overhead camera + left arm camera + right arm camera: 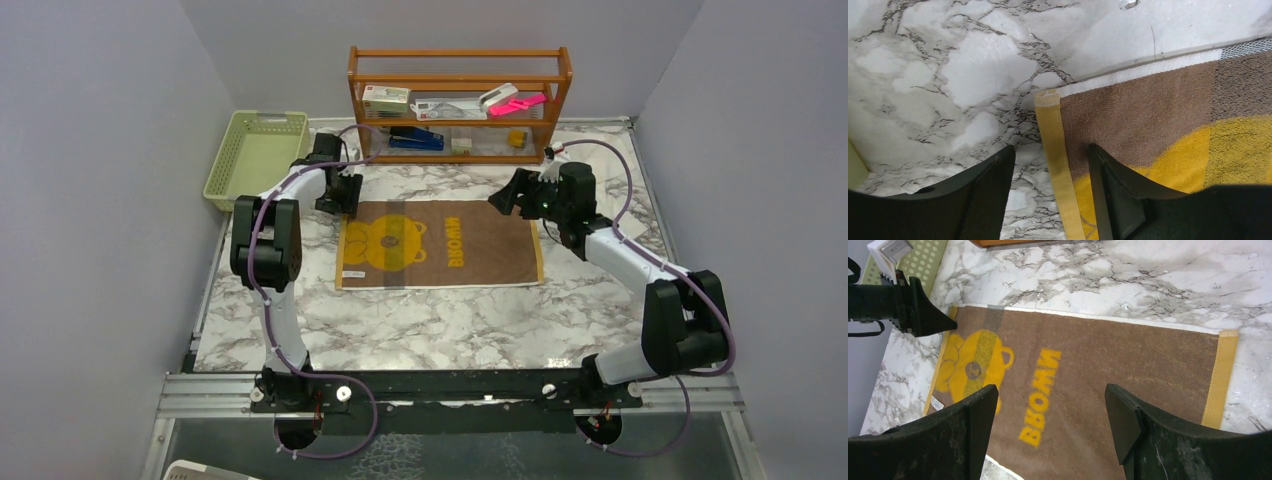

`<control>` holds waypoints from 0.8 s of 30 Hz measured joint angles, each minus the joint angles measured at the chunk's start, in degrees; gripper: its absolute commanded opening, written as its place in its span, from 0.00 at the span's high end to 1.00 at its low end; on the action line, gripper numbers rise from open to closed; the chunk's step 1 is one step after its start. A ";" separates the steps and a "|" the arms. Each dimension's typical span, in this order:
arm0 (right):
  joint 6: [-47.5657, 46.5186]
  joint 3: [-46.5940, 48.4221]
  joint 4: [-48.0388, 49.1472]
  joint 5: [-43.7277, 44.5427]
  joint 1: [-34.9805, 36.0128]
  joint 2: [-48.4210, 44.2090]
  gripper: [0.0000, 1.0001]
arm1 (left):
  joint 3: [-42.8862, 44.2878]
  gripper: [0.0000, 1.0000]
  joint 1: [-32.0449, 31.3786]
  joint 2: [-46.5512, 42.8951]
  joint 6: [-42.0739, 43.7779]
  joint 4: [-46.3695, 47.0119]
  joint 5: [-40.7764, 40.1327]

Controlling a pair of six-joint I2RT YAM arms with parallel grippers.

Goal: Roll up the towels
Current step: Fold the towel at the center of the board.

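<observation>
The towel [440,245] lies flat and spread out in the middle of the marble table [450,320]. It is brown with yellow bands on its short ends, a yellow bear face [390,243] and yellow letters that seem to read "BROWN" [1040,397]. A small white label [352,273] sits at its near left corner, too small to read. The left gripper [1050,155] is low at the far left corner with its fingers apart, one over the marble and one over the cloth. The right gripper [1048,395] hangs above the far right part, fingers wide apart, holding nothing. Behind stand a green basket [255,155] and a wooden rack [460,60].
</observation>
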 measured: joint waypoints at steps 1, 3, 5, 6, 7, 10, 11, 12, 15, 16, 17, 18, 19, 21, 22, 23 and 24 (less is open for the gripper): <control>-0.09 -0.09 0.02 -0.07 -0.02 -0.11 0.20 | 0.00 0.47 -0.02 0.42 -0.02 0.00 0.00; -0.11 -0.20 0.02 -0.22 -0.02 -0.22 0.20 | 0.00 0.50 -0.02 0.85 -0.09 0.04 -0.02; -0.11 -0.37 0.00 -0.44 -0.02 -0.22 0.20 | 0.00 0.52 -0.02 0.90 -0.24 0.35 -0.22; -0.09 -0.50 0.00 -0.55 -0.02 -0.24 0.20 | 0.00 0.52 -0.02 0.92 -0.28 0.52 -0.55; -0.09 -0.61 0.00 -0.68 -0.02 -0.26 0.20 | -0.02 0.54 -0.02 0.94 -0.31 0.66 -0.90; -0.15 -0.72 -0.31 -0.92 -0.02 -0.44 0.20 | -0.24 0.61 -0.04 0.98 -0.61 1.16 -1.84; -0.24 -0.72 -0.44 -0.94 -0.02 -0.57 0.20 | -0.31 0.63 -0.07 0.98 -0.76 1.38 -2.05; -0.35 -0.72 -0.55 -0.94 0.00 -0.74 0.20 | -0.37 0.66 -0.09 0.98 -0.96 1.64 -2.36; -0.79 -0.72 -0.63 -0.94 -0.02 -1.31 0.20 | -0.68 0.67 -0.20 0.98 -1.18 2.43 -2.60; -0.87 -0.72 -0.63 -0.94 -0.02 -1.38 0.20 | -0.83 0.67 -0.24 0.98 -1.20 2.67 -2.62; -0.98 -0.72 -0.66 -0.94 -0.02 -1.40 0.20 | -0.92 0.66 -0.26 0.98 -1.25 2.82 -2.62; -1.05 -0.72 -0.70 -0.94 -0.02 -1.40 0.20 | -0.98 0.66 -0.26 0.98 -1.27 2.93 -2.62; -1.09 -0.72 -0.83 -1.01 -0.02 -1.40 0.20 | -1.07 0.65 -0.26 0.96 -1.27 3.17 -2.64; -1.09 -0.72 -0.90 -1.22 -0.02 -1.40 0.20 | -1.57 0.64 -0.24 0.81 -1.31 4.33 -2.78; -1.07 -0.72 -0.90 -1.44 -0.02 -1.40 0.20 | -1.99 0.62 -0.26 0.61 -1.31 4.92 -2.84; -1.03 -0.72 -0.90 -1.62 -0.02 -1.40 0.20 | -2.34 0.62 -0.24 0.44 -1.31 5.33 -2.89; -0.90 -0.72 -0.90 -1.73 -0.02 -1.40 0.20 | -2.80 0.61 -0.24 0.20 -1.38 5.88 -3.06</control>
